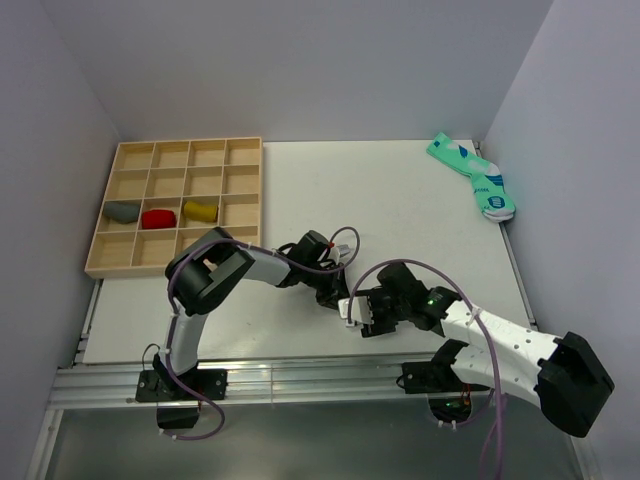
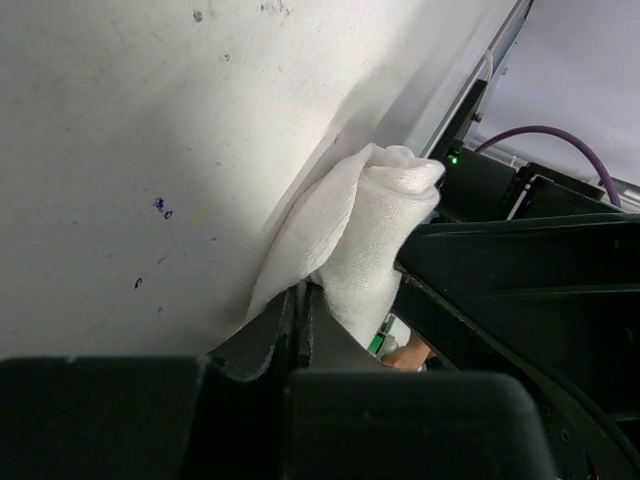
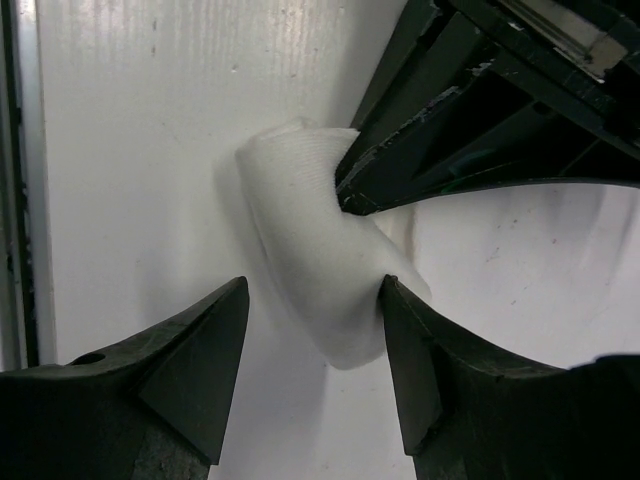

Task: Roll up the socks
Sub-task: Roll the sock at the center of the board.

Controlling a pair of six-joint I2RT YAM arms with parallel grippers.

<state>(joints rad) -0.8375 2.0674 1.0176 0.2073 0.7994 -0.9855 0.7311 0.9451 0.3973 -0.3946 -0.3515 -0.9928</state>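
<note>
On the worktop [image 3: 130, 150], the left tool [image 2: 300, 300] clamps the white sock [image 3: 310, 260] at its one o'clock end. The right tool [image 3: 315, 288] stands wide open astride it, perhaps touching.

Wooden tray [image 1: 243, 180], grey bundle [image 1: 122, 212] beside red bundle [image 1: 158, 218] inside, teal socks [image 1: 473, 174] apart

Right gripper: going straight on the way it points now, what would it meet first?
The white sock, lying between the right gripper's open fingers; just beyond it, the left gripper pinching the sock. Depth is hard to judge.
</note>
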